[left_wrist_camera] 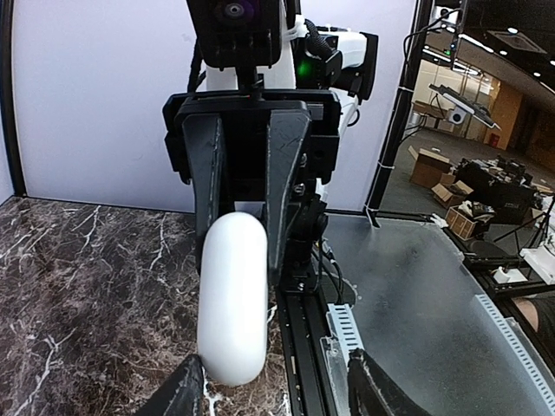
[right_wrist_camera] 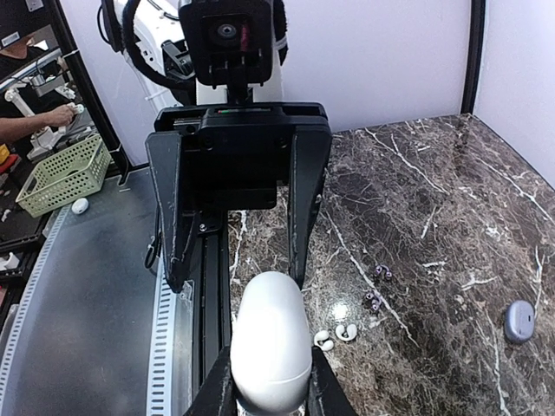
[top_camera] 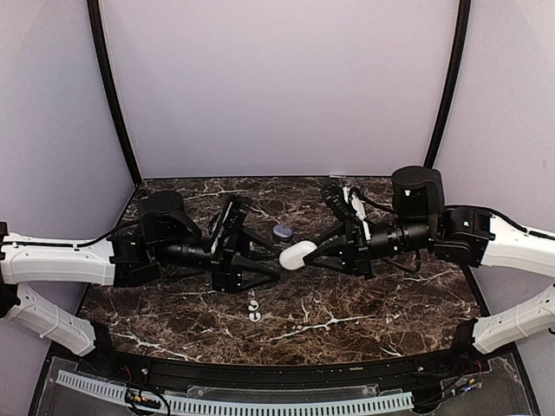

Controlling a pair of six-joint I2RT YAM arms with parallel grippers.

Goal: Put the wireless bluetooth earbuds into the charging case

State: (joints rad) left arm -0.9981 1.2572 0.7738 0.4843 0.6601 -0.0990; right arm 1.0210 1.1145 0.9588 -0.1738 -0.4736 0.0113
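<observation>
My right gripper [right_wrist_camera: 269,392] is shut on a white oval charging case, held above the middle of the table [top_camera: 373,312]. My left gripper [left_wrist_camera: 277,390] faces it, open. The white case's free end [left_wrist_camera: 232,299] sits against the left finger's tip, with a wide gap to the other finger. Another charging case [top_camera: 282,232], small and lavender grey-blue, lies shut on the marble just behind the two grippers; it also shows at the right of the right wrist view [right_wrist_camera: 519,322]. The two white earbuds [right_wrist_camera: 335,336] lie side by side on the marble below the white case, in front of the grippers [top_camera: 253,305].
Two small purple bits [right_wrist_camera: 376,288] lie on the marble just beyond the earbuds. A black rail and a slotted white strip [top_camera: 260,403] run along the table's near edge. Lilac walls [top_camera: 277,87] close off the back and sides.
</observation>
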